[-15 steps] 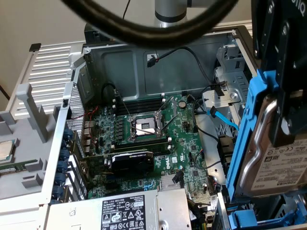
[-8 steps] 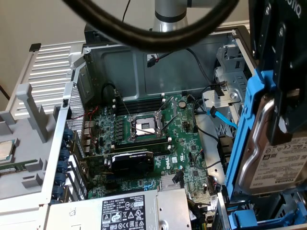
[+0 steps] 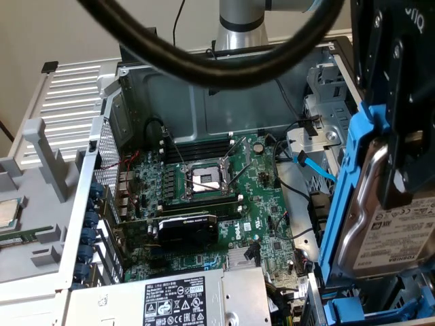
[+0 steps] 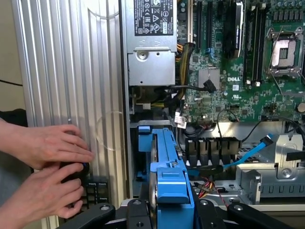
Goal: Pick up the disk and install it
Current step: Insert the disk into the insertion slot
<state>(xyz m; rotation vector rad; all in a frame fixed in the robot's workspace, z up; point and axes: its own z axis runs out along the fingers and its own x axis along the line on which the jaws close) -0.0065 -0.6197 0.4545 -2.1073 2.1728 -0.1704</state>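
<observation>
I have my black two-fingered gripper (image 3: 402, 146) (image 4: 174, 215) clamped at a middling width on the silver-grey rectangular hard drive with its white printed label and bright blue plastic carrier, the disk (image 3: 384, 234) (image 4: 171, 183), so the picking-up looks done. In the exterior view I carry it on edge, clear of any support, at about four o'clock from the empty square metal processor socket (image 3: 204, 178) on the green motherboard (image 3: 265, 224). It hangs over the grey metal drive cage (image 3: 319, 95) (image 4: 267, 181) at the side of the open computer case. A thin light-blue data cable (image 3: 314, 165) (image 4: 251, 153) runs loose at about ten o'clock from the disk in that view. I judge the installing is what remains: the carrier sits in no slot, and I cannot tell how well it lines up with the bay beneath. The grey boxy power supply with a black label (image 3: 173, 299) (image 4: 151, 43) lies at six o'clock from the socket. In my wrist view, a person's hands (image 4: 52, 145) rest on a small black device (image 4: 76, 171) over the ribbed grey case panel (image 4: 71, 62), well apart from the disk.
</observation>
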